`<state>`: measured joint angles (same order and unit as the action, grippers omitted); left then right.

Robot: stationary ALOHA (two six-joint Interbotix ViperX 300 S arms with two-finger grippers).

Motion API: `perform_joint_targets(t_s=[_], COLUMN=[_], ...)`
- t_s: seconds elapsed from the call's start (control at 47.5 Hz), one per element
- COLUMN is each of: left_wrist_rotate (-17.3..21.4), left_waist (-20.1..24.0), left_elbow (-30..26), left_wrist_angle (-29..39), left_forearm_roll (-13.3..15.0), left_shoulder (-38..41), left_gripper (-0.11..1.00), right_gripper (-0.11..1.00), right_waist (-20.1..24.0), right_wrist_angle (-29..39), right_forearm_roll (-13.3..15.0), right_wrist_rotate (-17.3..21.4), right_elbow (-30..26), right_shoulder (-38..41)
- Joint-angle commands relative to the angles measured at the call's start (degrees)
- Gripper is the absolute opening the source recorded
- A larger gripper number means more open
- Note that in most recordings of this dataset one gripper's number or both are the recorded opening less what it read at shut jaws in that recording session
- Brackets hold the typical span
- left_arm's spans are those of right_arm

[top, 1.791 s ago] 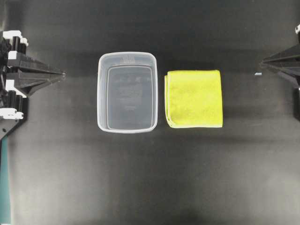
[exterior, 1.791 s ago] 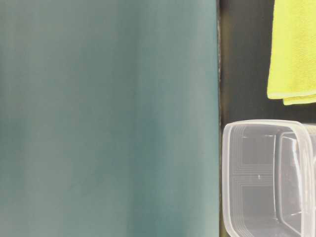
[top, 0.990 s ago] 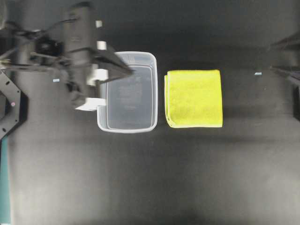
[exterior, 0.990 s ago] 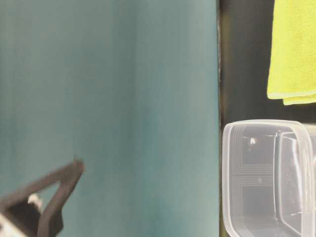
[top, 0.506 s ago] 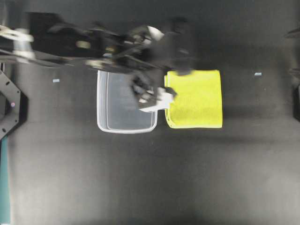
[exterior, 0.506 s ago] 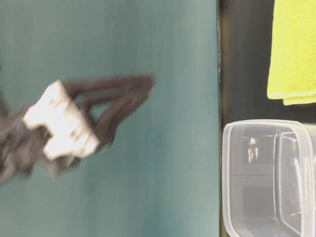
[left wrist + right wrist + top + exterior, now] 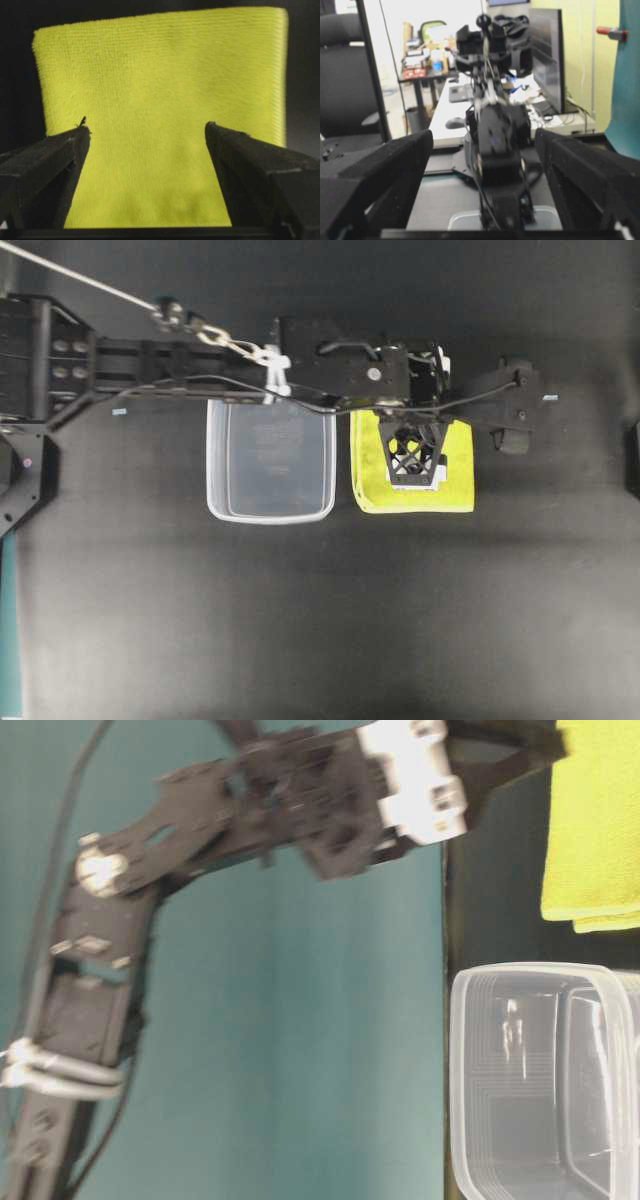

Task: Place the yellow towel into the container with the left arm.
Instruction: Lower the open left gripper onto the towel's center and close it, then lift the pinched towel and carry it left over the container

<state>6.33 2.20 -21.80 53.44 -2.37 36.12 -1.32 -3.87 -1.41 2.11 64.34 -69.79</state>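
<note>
- Left arm [image 7: 200, 365]: extended from the left edge across the far rim of the container [image 7: 270, 455].
- Left gripper [image 7: 414, 462]: above the yellow towel [image 7: 455, 485].
- Towel: flat on the black tabletop [image 7: 320, 620], just beside the container.

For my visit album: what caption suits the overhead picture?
Left gripper, open, poised above the yellow towel beside the clear container.
</note>
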Motion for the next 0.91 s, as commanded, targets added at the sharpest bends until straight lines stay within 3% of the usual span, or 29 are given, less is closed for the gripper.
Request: perform_joint_targets(t_s=[0.0,0.4,0.527,0.632,0.822,0.885], left_wrist_rotate=[0.3,0.5,1.0,1.1,1.1,1.1], left_waist=[0.4,-0.5,-1.2,-1.8,-1.9,-2.0], left_elbow=[-0.7,3.0,5.4,5.8,4.3,3.4], left_wrist_angle=[0.2,-1.6,-3.7,-3.8,-4.0,-3.6], left_forearm_roll=[-0.2,-0.2,-0.2,-0.2,-0.2,-0.2], left_shoulder=[1.1,4.5,4.2,3.7,0.4,-1.0], left_gripper=[0.91,0.90,0.83,0.64,0.12,0.07], right_gripper=[0.79,0.79,0.79,0.79,0.79,0.79], right_waist=[0.2,0.2,0.2,0.2,0.2,0.2], right_wrist_angle=[-0.3,-0.7,-0.7,-0.5,-0.8,-1.1], right_forearm_roll=[-0.2,-0.1,-0.1,-0.1,-0.1,-0.1], right_wrist_rotate=[0.0,0.0,0.0,0.0,-0.4,-0.4], right_elbow=[-1.2,-1.2,-1.2,-1.2,-1.2,-1.2], right_shoulder=[0.3,0.4,0.4,0.4,0.3,0.3])
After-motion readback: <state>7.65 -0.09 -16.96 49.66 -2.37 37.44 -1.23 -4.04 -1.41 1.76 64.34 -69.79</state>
